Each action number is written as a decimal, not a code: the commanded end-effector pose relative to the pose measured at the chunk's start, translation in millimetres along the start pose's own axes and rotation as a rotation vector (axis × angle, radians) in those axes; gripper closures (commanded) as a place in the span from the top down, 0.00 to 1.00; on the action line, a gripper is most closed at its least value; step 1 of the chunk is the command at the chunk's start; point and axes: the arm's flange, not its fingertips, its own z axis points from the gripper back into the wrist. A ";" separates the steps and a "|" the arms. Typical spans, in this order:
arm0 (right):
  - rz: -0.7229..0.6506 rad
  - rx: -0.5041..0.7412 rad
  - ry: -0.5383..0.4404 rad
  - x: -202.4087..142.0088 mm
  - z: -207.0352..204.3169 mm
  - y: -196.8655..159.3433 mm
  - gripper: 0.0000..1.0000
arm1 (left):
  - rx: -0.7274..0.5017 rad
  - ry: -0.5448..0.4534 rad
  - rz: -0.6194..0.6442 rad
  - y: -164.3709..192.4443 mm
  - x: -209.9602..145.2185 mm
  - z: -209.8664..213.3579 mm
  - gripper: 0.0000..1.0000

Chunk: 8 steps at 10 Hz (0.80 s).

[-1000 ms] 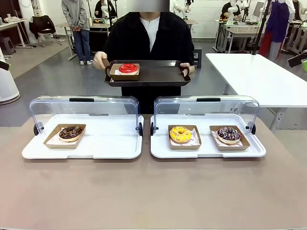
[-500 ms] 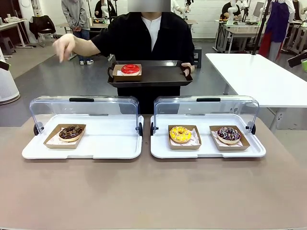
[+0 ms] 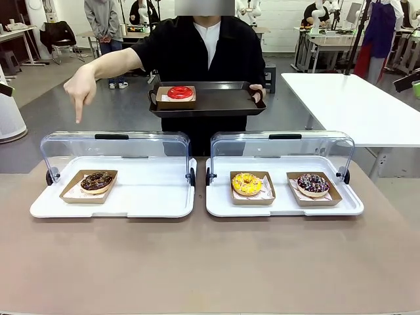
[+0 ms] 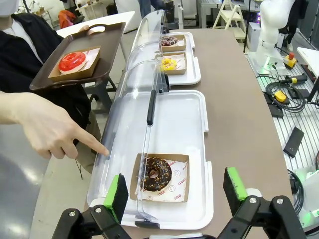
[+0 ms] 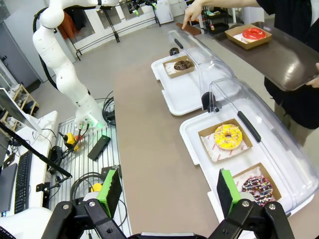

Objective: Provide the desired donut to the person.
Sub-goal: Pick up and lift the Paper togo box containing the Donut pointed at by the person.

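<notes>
Under person's hand, forefinger pointing down: choc donut, prob. soft, light, icing smears. Best grip its card tray by rim. Left gripper & right gripper spread wide, empty.

Bright, even overhead light with soft shadows. Pale glare streaks the clear lid at 9 o'clock. Wrist views bow at their edges.

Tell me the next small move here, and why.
Probably lower the left gripper, which hangs open off to the left of the white tray, toward the chocolate donut in its box. The person's hand points down at that donut, and their black tray has room beside the red donut.
</notes>
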 end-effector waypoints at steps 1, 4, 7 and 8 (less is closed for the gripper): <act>0.010 0.010 -0.012 1.2 -0.9 0.0 1.00 | 0.000 -0.001 0.000 -0.6 -0.4 0.8 1.00; 0.010 0.010 -0.012 1.2 -0.9 0.0 1.00 | 0.000 -0.001 0.000 -0.6 -0.4 0.8 1.00; 0.010 0.010 -0.012 1.2 -0.9 0.0 1.00 | 0.000 -0.001 0.000 -0.6 -0.4 0.8 1.00; 0.010 0.010 -0.012 1.2 -0.9 0.0 1.00 | 0.000 -0.001 0.000 -0.6 -0.4 0.8 1.00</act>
